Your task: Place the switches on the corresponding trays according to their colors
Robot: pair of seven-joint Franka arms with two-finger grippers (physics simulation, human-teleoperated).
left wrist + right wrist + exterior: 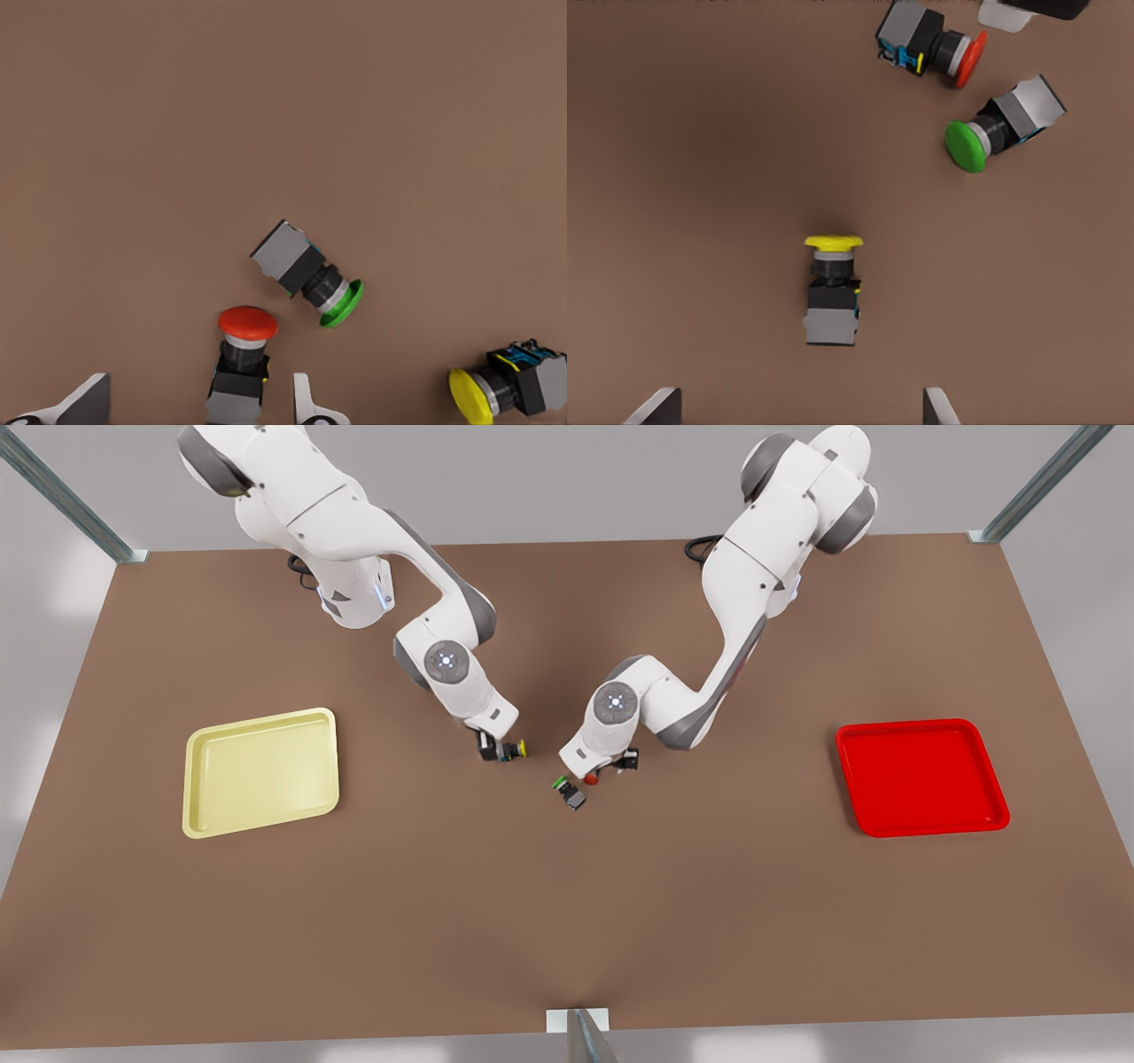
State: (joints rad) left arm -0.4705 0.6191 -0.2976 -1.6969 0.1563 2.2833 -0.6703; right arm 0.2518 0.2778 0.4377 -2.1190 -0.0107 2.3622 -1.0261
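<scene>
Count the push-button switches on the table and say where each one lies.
3, all mid-table between the trays: the yellow switch under the right gripper, the red switch under the left gripper, and the green switch beside the red one.

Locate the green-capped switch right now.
The green-capped switch lies on its side on the table near the front view's middle, just in front of the red-capped switch beneath the left gripper.

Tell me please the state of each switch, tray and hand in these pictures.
red switch: on its side on the table, between the left hand's open fingers.
yellow switch: on its side, ungrasped, below the open right hand.
green switch: on its side, untouched.
yellow tray: empty.
red tray: empty.
</scene>
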